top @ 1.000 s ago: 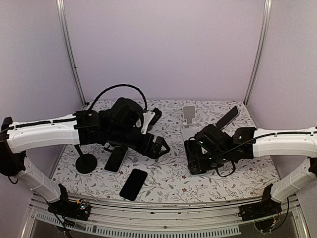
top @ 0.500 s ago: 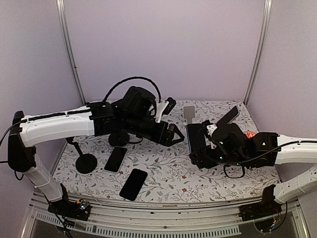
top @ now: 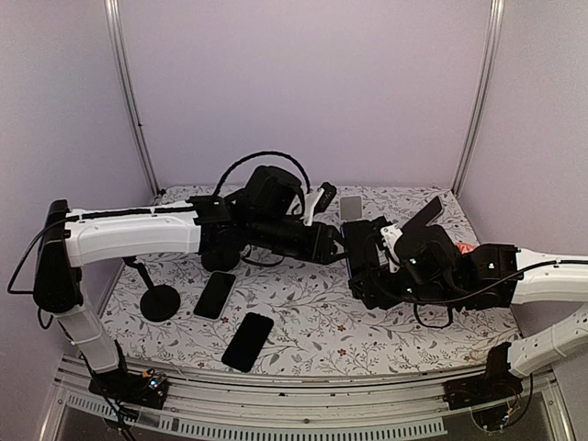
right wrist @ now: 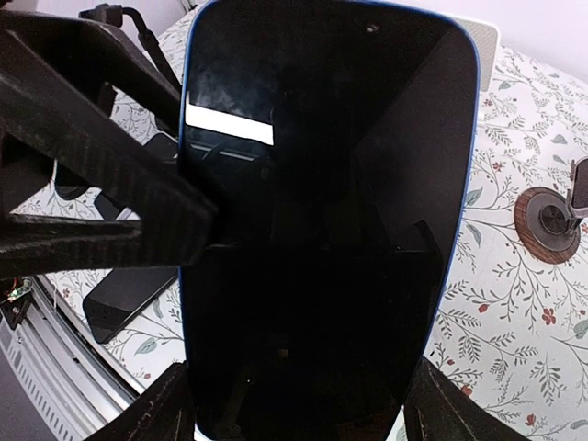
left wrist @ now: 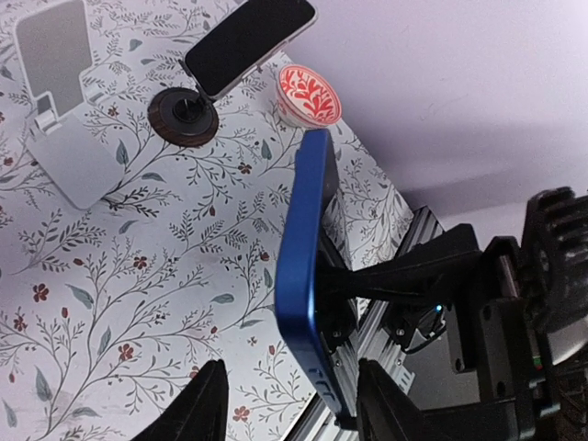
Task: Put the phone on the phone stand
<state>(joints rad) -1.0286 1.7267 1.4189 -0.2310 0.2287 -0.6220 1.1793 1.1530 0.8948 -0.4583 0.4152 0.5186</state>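
handover setup: right gripper [right wrist: 294, 409] jaws pinch blue phone [left wrist: 308, 276] upright, likely so left gripper [left wrist: 292, 409] jaws, spread astride its edge, can take it to white phone stand [left wrist: 64, 119].

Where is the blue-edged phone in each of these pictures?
Top external: the blue-edged, black-screened phone sits just right of centre, largely hidden.
Left wrist: the phone runs down the middle, seen edge-on.
Right wrist: the phone fills the frame, screen facing the camera.
Shared landmark: the floral tablecloth.
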